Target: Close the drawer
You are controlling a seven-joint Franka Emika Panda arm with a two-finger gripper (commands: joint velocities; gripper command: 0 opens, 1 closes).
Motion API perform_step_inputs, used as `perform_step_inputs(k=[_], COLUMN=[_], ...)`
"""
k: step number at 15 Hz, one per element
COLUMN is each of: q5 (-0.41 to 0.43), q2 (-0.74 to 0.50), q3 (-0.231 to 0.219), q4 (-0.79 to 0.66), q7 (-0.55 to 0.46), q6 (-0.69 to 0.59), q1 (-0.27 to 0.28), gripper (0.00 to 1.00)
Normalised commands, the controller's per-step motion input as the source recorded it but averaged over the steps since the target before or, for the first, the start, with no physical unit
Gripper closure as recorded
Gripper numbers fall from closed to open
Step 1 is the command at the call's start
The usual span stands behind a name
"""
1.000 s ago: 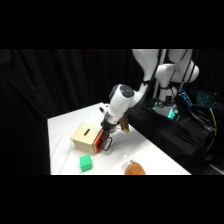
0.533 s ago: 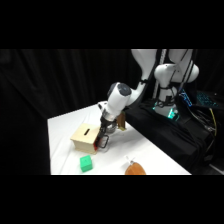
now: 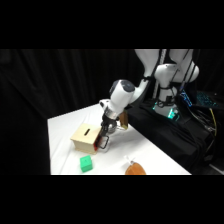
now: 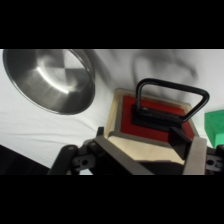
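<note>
The light wooden box (image 3: 84, 135) with a slotted top sits mid-table. Its drawer (image 3: 97, 143) has a red-orange front facing right, with a black loop handle (image 3: 104, 144). In the wrist view the drawer front (image 4: 159, 116) lies nearly flush inside the box's tan frame, and the loop handle (image 4: 171, 91) sticks out past it. My gripper (image 3: 105, 133) hangs right at the drawer's front. Its fingers stand apart in the wrist view, the gripper (image 4: 159, 159) open, with one dark fingertip (image 4: 178, 137) against the red front. Nothing is held.
A metal bowl (image 4: 50, 80) stands close beside the box. A green cube (image 3: 86, 163) lies on the table in front of the box, and it shows as a green patch at the wrist view's right edge (image 4: 216, 128). An orange object (image 3: 134, 170) sits at the table's near edge.
The gripper has moved slightly right and up. The box has stayed in place.
</note>
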Motion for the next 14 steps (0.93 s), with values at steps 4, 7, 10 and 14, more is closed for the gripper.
perform_step_inputs(k=[4,7,10,14], q5=[0.403,0.713,0.852,0.685], q2=[-0.9,-0.66,-0.41,-0.2], q3=[0.262,0.352,0.597,0.193], q4=[-0.63,-0.46,-0.16,0.36], q7=[-0.88,-1.0,-1.0,-0.99], q6=[-0.18,-0.25,-0.39,-0.67], q1=[-0.192,-0.231,-0.402,-0.216], gripper=[0.0,0.0,0.0,0.0])
